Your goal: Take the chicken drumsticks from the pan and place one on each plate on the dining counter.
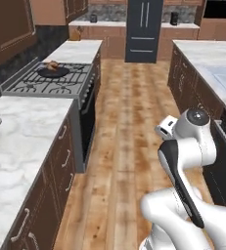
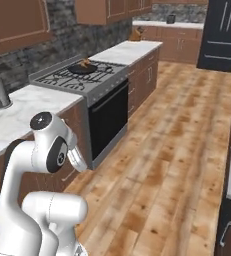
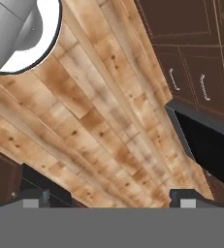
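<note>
In the left base view you see the black frying pan (image 1: pixel 53 72) in the upper left of the frame, sitting on the gas stove (image 1: pixel 51 80) at its far burner, with small golden-brown chicken drumsticks (image 1: pixel 52 64) lying in it; how many there are is too small to tell. Expect each drumstick to be light, stiff and lumpy, probably a bit slippery, so you would do best to pinch it across the thick meaty middle rather than the narrow end. The white arm (image 1: pixel 192 141) is folded up in the lower right, well apart from the stove, over the wooden floor (image 1: pixel 129 127). A marble counter (image 1: pixel 202 58) runs along the right edge. In the right base view the pan (image 2: pixel 83 68) and the drumsticks (image 2: pixel 85 63) sit in the upper middle-left on the stove (image 2: pixel 82 77), and the arm (image 2: pixel 47 150) is bent low in the lower left. In the hand view the gripper (image 3: pixel 106 198) points down at the floor planks (image 3: pixel 99 121), its two dark fingertips (image 3: pixel 33 197) standing wide apart at the bottom with nothing between them; dark cabinet drawers (image 3: pixel 191 77) fill the upper right.
</note>
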Robot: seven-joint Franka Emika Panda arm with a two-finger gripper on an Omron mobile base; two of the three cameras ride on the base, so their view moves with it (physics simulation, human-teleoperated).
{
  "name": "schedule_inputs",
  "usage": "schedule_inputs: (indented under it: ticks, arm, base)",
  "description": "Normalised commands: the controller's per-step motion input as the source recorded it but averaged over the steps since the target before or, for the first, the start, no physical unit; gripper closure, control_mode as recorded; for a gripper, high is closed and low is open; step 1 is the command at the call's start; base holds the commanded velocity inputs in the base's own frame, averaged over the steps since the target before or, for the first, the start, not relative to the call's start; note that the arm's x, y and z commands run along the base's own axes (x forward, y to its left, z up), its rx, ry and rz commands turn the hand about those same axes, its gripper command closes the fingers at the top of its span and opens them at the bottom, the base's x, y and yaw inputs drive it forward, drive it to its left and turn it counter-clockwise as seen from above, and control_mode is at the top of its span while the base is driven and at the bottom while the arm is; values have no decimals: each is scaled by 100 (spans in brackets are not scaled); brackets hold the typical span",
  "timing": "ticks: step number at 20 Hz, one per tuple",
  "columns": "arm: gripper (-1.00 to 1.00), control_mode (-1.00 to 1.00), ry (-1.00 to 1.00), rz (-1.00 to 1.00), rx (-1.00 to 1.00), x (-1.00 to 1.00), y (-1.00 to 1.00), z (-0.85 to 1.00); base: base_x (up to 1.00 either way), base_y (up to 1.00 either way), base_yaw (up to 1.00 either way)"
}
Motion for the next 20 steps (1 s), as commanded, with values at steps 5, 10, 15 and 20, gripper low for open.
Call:
schedule_inputs:
  ticks: [5, 10, 15, 20]
  arm:
    - [-100, 100, 0, 0, 0, 0, 0, 0]
    - [-100, 100, 0, 0, 0, 0, 0, 0]
    - [-100, 100, 0, 0, 0, 0, 0, 0]
    - [-100, 100, 0, 0, 0, 0, 0, 0]
  base:
    - [100, -15, 20]
    - [100, -32, 25]
    - [100, -50, 30]
    - [100, -75, 38]
